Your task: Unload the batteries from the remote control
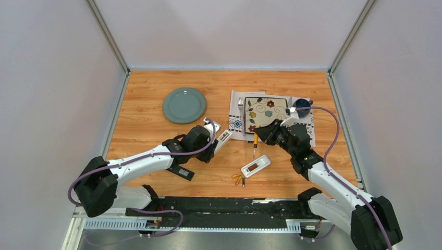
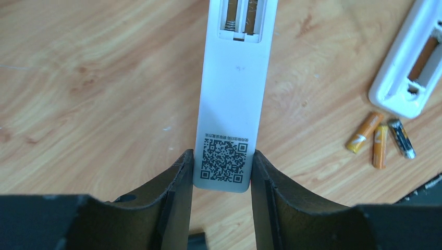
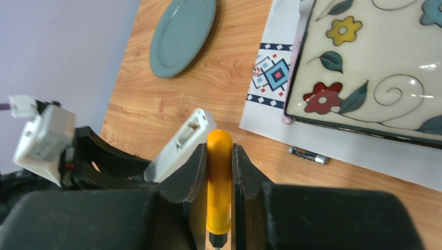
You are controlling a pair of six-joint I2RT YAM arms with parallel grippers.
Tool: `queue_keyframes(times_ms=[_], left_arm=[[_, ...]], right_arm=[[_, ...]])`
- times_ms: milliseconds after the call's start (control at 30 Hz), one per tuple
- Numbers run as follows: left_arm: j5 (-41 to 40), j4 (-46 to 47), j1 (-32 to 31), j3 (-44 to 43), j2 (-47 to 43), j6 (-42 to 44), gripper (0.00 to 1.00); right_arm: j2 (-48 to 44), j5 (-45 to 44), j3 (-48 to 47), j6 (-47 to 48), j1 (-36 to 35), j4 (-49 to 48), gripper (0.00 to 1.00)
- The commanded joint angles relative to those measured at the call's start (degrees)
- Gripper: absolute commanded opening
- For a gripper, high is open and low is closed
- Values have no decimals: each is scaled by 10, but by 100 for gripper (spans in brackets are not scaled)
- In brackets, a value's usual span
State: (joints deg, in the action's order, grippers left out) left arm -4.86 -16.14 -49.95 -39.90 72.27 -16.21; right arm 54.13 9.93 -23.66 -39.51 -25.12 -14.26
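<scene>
Your left jaws pinch the remote control by its end; right jaws clamp the screwdriver. Prying could lever it loose

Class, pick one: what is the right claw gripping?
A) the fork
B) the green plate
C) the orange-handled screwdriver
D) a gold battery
C: the right claw is shut on the orange-handled screwdriver, clear in the right wrist view; the left claw holds the white remote.
</scene>
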Motion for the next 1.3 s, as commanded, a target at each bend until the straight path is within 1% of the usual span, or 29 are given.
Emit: queue_keyframes(times_ms=[0,67,200,300,433,533,633,767,833,867,900,967,1000,1100,1200,1267], left_arm=[[-24,-3,34,-43,1,-24,0],[-28,-9,49,-62,16,-37,0],[-23,-25,83,-108,80,-44,0],[-28,-22,93,-141,123,-46,0],[-34,-51,101,-211,187,-60,0],[-69,-74,102,-251,236,-78,0],[-75,-91,102,-279,271,-91,0],[-79,-87,103,-283,292,-97,0],[-71,-88,103,-285,294,-95,13],[-64,-87,103,-283,291,-90,26],[-59,-79,103,-280,287,-85,50],[-52,-62,102,-257,266,-88,62],[-47,-38,102,-247,258,-87,70],[-38,-18,103,-222,229,-89,75],[-36,-7,103,-209,203,-89,76],[-17,8,105,-195,180,-84,78]], right_arm=[[-9,-1,15,13,7,7,0],[-15,2,19,12,8,9,0],[-43,-4,35,10,8,9,0],[-61,-15,36,20,9,31,0],[-79,-21,35,25,10,55,0],[-83,-24,36,29,9,65,0],[-89,-26,37,29,10,72,0],[-92,-26,42,30,10,74,0],[-93,-26,42,33,10,78,0],[-93,-26,42,34,10,78,0],[-92,-26,41,32,10,78,0],[-87,-24,41,35,10,77,0],[-85,-24,41,36,10,75,0],[-86,-21,41,35,10,75,0],[-87,-20,40,36,10,75,0],[-87,-20,40,37,10,76,0]])
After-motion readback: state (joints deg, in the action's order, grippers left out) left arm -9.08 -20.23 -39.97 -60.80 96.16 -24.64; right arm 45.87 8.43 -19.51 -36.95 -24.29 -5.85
